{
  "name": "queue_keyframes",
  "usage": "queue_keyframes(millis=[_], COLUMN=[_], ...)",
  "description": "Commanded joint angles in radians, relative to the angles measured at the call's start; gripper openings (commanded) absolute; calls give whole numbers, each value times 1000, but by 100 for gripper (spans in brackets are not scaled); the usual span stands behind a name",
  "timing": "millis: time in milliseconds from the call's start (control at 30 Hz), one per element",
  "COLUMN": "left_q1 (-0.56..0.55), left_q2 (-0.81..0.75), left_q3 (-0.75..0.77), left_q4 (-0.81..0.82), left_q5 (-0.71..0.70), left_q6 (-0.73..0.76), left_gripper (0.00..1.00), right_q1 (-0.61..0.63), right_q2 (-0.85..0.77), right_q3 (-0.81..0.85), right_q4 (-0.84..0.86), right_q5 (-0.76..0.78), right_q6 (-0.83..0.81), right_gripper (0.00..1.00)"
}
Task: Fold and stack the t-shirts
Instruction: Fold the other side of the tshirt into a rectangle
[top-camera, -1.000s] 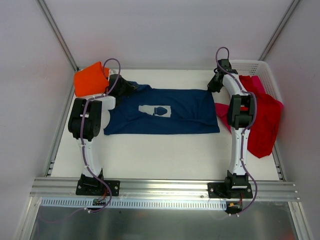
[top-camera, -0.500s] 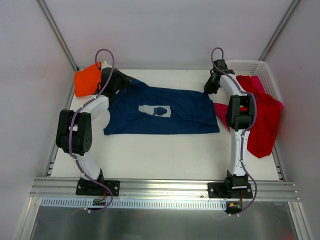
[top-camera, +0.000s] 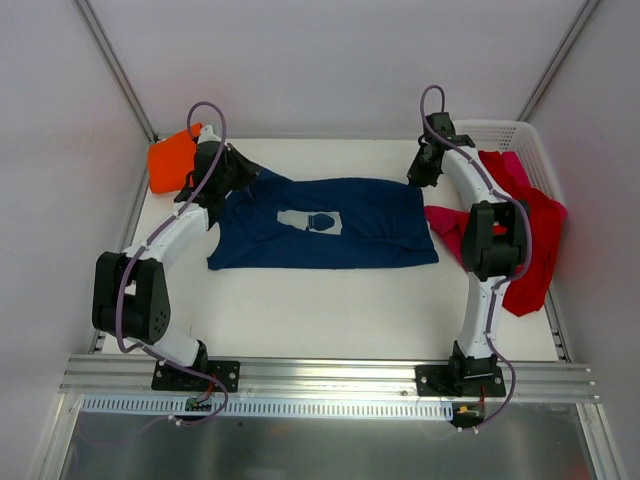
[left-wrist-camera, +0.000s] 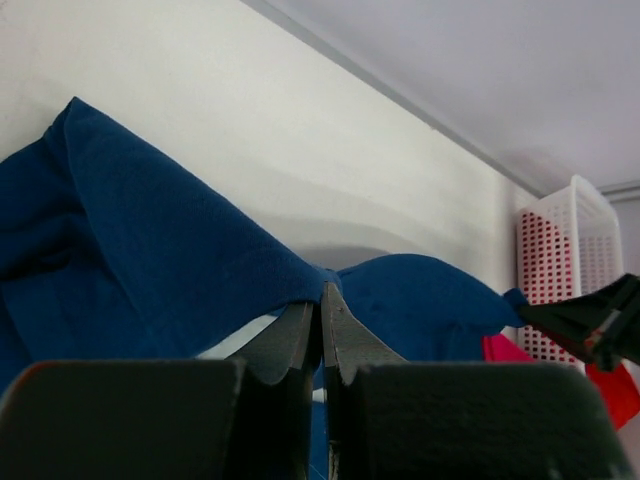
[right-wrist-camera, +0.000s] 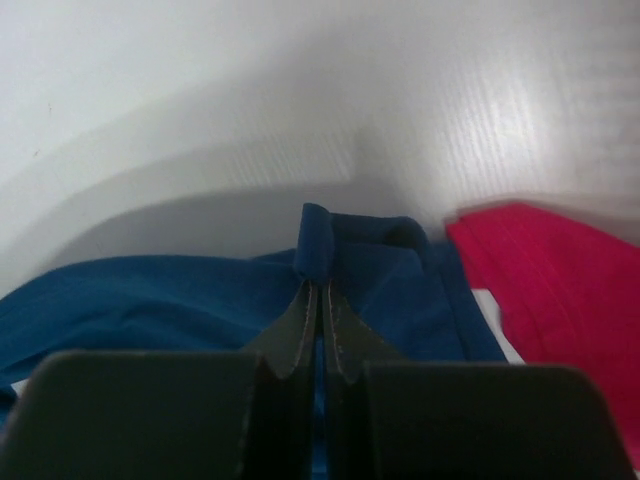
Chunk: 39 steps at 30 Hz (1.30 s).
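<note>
The navy t-shirt (top-camera: 330, 235) with a pale chest print (top-camera: 311, 220) lies spread on the white table. My left gripper (top-camera: 243, 172) is shut on its far left edge, and the cloth rises to the fingertips in the left wrist view (left-wrist-camera: 322, 290). My right gripper (top-camera: 418, 177) is shut on its far right corner, a fold of cloth pinched between the tips in the right wrist view (right-wrist-camera: 318, 285). A folded orange t-shirt (top-camera: 170, 163) lies at the far left corner. Red and pink t-shirts (top-camera: 530, 225) hang over the basket at the right.
A white lattice basket (top-camera: 520, 140) stands at the far right corner, also showing in the left wrist view (left-wrist-camera: 555, 270). The enclosure walls close in behind and at both sides. An aluminium rail (top-camera: 330, 375) runs along the near edge.
Both grippers have lifted the shirt's far edge and drawn it a little back. The left arm has stretched further out, its elbow swinging to the left; the right elbow has moved right.
</note>
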Motion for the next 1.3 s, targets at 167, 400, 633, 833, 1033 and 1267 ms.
queue_keyframes(millis=[167, 400, 633, 833, 1033, 1267], left_q1=[-8, -17, -22, -23, -25, -38], left_q2=[-80, -158, -227, -277, -301, -295], left_q3=[-43, -89, -123, -157, -186, -232], left_q4=[-101, -150, -243, -291, -320, -332], left_q5=[15, 12, 0, -16, -5, 7], left_q6=[87, 132, 178, 219, 244, 257], left_gripper=[0, 0, 0, 0, 0, 0], right_q1=[22, 29, 55, 65, 75, 73], right_q2=[-240, -312, -368, -393, -418, -445], right_q3=[-143, -252, -351, -417, -470, -551], right_q4=[-39, -41, -31, -25, -24, -13], right_q5=[127, 142, 171, 185, 216, 243], right_q6=[-34, -31, -18, -5, -1, 5], right_gripper=[0, 0, 0, 0, 0, 0])
